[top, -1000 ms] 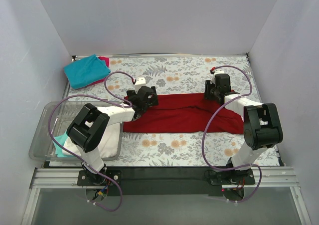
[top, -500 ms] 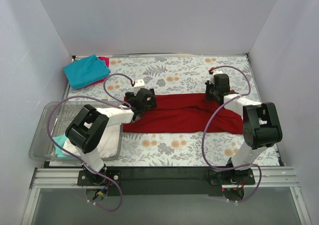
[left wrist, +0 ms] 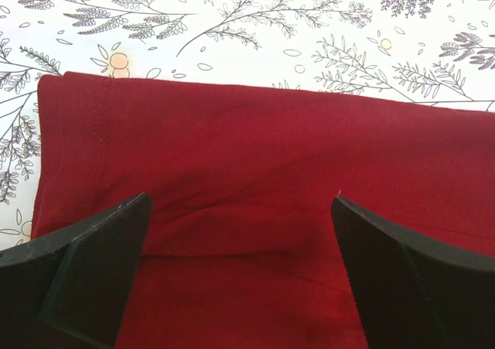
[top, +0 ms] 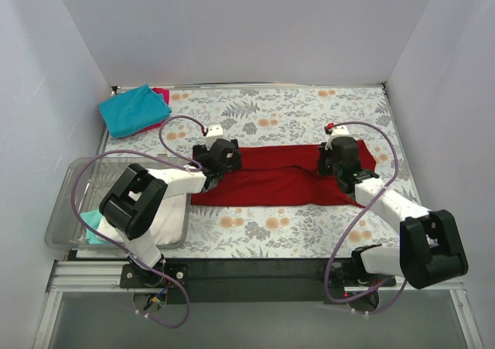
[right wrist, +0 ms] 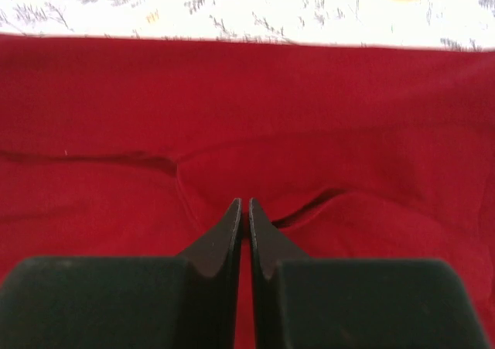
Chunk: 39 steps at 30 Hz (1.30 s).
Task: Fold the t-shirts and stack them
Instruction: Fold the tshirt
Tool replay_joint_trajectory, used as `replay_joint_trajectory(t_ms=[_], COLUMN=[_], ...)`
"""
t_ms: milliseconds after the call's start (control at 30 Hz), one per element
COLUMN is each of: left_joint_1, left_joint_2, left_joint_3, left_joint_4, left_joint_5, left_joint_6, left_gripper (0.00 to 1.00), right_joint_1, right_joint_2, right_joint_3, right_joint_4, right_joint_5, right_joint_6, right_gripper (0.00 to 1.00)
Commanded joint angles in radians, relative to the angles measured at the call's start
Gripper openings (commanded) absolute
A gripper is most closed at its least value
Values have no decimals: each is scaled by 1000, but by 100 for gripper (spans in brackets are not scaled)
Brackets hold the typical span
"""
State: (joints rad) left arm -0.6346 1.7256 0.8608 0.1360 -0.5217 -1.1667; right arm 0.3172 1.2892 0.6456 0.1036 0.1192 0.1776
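The dark red t-shirt [top: 274, 177] lies in a long band across the middle of the table. My left gripper [top: 210, 163] hovers open over its left end; in the left wrist view the left gripper [left wrist: 238, 210] has its fingers wide apart, with red cloth [left wrist: 255, 155] and its hem below them. My right gripper [top: 338, 167] is on the shirt's right part. In the right wrist view this gripper [right wrist: 245, 203] is shut, with a pinched fold of the red cloth [right wrist: 348, 132] bunching at its tips. A folded teal t-shirt [top: 133, 109] lies on a magenta-pink one [top: 162, 94] at the far left corner.
A clear plastic bin [top: 66, 210] stands at the near left beside the left arm, with white cloth [top: 174, 217] and teal cloth [top: 91, 224] in it. White walls enclose the flowered table [top: 278, 117] on three sides.
My right gripper has shut on the red cloth and come a little nearer, and its arm has swung down to the near right. The shirt's right end has shifted. The left gripper has barely moved.
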Motion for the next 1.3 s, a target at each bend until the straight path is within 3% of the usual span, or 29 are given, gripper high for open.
replay_joint_trajectory(t_ms=[0,300,733,1000,1267], left_joint_1=[1,0,1,0,0], left_joint_2=[-52,-52,-31,-18,-32], left_joint_3=[-6,-14,-2,-2,-17], left_joint_4=[16,30,34,36,39], left_joint_5=[-15,-9,0,14,9], left_joint_6=[9,10,13,10,12], left_gripper=[95,95,95,95,95], right_joint_1=[20,101,164,161,62], right_joint_2=[-82,-194,-412,-243,21], right_joint_3=[-44,-116,-149,-34,51], right_joint_4=[-39,-157,-260,-200,-59], right_joint_5=[43,54,43,351,353], right_joint_6=[43,89,125,97,59], right_gripper=[1,1,26,33,33])
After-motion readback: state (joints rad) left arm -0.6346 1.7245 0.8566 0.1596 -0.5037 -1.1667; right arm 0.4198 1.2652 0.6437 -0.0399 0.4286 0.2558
